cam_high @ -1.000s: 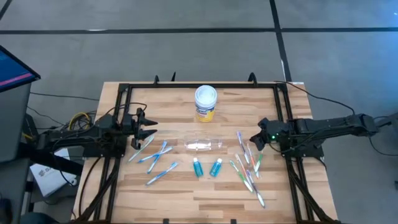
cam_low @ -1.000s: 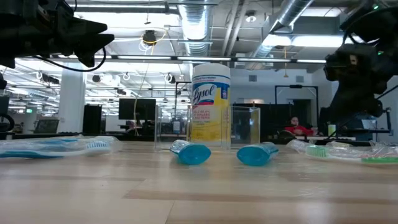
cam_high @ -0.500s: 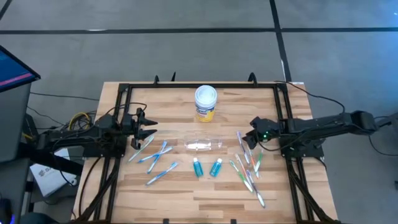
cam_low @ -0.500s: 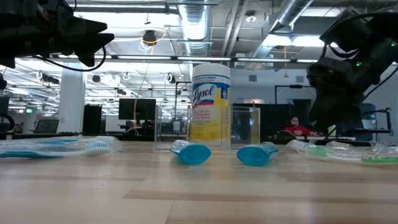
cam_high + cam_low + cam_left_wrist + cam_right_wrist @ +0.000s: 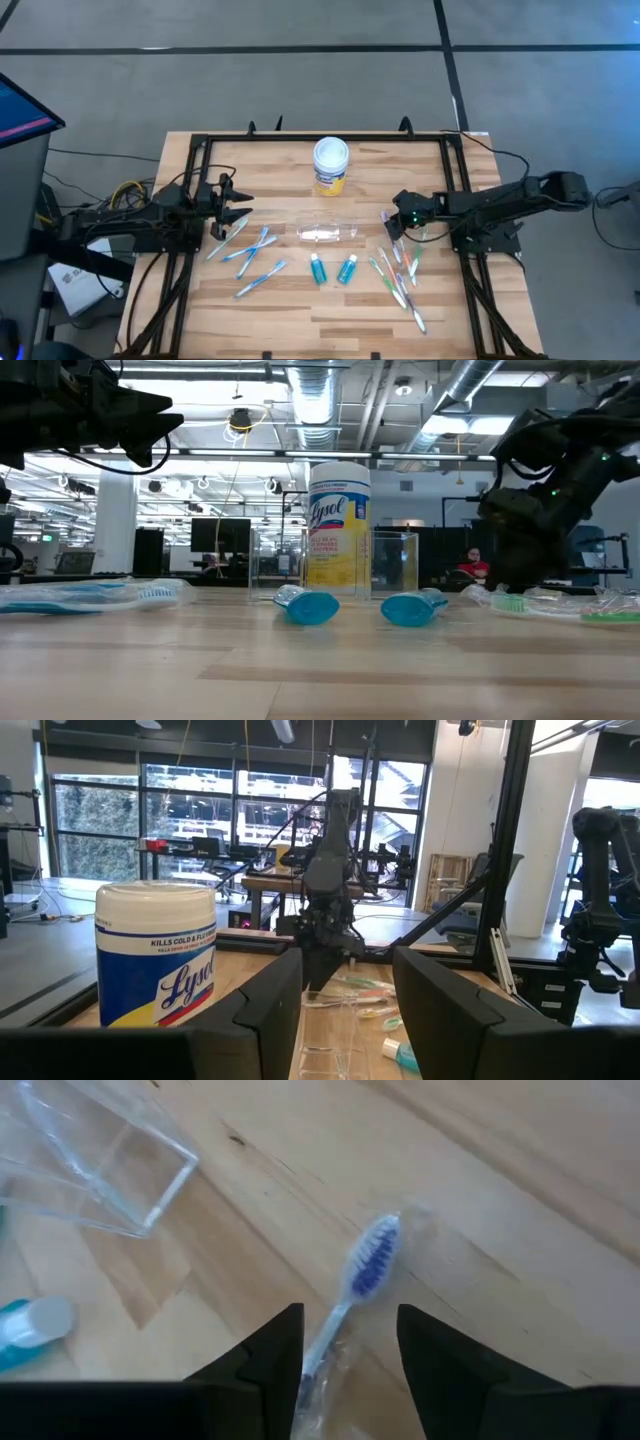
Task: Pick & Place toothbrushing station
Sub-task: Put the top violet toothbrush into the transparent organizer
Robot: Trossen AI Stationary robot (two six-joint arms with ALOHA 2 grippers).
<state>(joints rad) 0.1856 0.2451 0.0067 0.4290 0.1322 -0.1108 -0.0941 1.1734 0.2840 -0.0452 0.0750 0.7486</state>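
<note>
Right pincer (image 5: 392,222) has reached inward over the table (image 5: 290,310), open above a blue toothbrush (image 5: 368,1266) lying beside the clear holder (image 5: 327,232); closing off-centre could pinch wrapper and skid it away; left pincer (image 5: 243,207) waits open.

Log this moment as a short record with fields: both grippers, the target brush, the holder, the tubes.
right gripper: open, low over the table, straddling a brush handle
target: blue-bristled toothbrush, lying flat, wrapped
left gripper: open, waiting at the table's left edge
clear holder: upright, mid-table
teal tubes: two, side by side near the holder
</note>
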